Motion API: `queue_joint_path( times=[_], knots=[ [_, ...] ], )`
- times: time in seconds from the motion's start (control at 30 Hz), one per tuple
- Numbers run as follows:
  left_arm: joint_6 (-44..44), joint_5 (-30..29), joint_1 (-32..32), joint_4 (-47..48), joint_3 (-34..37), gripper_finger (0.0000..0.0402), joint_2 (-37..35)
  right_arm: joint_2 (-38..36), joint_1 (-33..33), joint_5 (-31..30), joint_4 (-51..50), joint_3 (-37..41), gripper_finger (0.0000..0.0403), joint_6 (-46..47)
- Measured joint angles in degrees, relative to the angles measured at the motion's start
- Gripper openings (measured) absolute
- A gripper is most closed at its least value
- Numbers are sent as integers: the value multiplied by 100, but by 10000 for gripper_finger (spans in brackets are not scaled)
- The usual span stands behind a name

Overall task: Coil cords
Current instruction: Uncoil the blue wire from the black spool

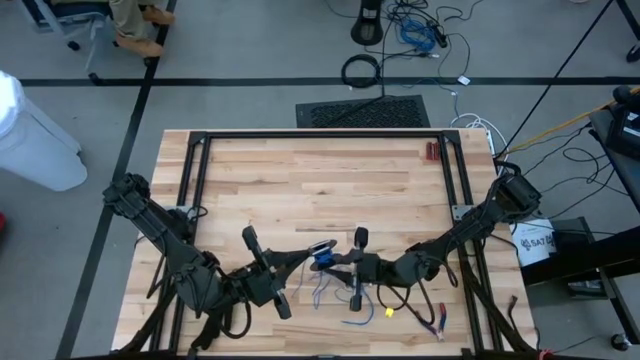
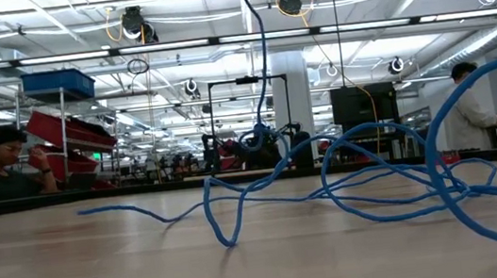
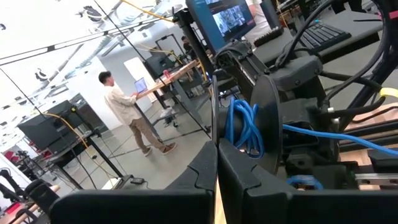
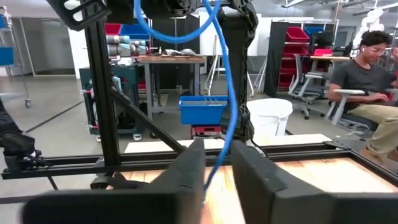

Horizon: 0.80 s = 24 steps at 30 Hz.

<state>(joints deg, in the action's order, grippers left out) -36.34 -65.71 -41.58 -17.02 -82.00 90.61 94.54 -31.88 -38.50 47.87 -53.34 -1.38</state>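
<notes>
The thin blue cord (image 1: 330, 290) lies in slack loops (image 2: 378, 185) on the wooden table near its front edge. One strand (image 2: 263, 61) rises from the table out of the top of the low view. My left gripper (image 1: 308, 256) is shut on the rim of a black spool well above the table. A small bunch of blue loops (image 3: 245, 127) is wound on the spool between the two grippers. My right gripper (image 4: 217, 171) points level at the left one, with a narrow gap between its fingers. The cord (image 4: 231, 99) runs down through that gap. I cannot tell whether the fingers touch it. My left gripper pinches the spool's thin rim between its two shut fingers, which point level toward the right arm. The rim comes out from between the fingertips. From the spool the cord hangs down slack past my right gripper to the loops on the table.
A black frame (image 1: 195, 170) runs round the table's working area. Red-handled tools (image 1: 435, 320) lie at the front right and a small red object (image 1: 432, 150) at the far right. A thick black cable ring (image 1: 362, 70) lies on the floor. People (image 2: 0, 165) are in the room beyond.
</notes>
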Motion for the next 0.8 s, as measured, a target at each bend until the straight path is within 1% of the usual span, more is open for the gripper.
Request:
queue_joint_path(
  times=[0.07,0.1,0.27,0.33,0.53,0.63,0.8],
  knots=[
    [-2,0,0,2,0,8,0,0,-36,-3,1,0,14,-74],
    [-2,0,0,2,0,8,0,0,-55,-15,2,-1,8,-97],
    [-9,-36,11,60,0,8,0,0,-261,-43,-387,-351,2,-212],
    [-4,-62,36,167,0,8,0,0,-368,-43,-846,-650,2,-297],
    [-4,-667,50,439,0,8,2,0,-787,-92,-2758,-1968,1,-535],
    [-5,-744,50,525,-1,8,2,0,-1058,-565,-3349,-2480,1,-731],
    [-9,-598,33,1094,-4,8,2,-2,-1564,-2073,-3608,-2872,0,-1420]
  ],
)
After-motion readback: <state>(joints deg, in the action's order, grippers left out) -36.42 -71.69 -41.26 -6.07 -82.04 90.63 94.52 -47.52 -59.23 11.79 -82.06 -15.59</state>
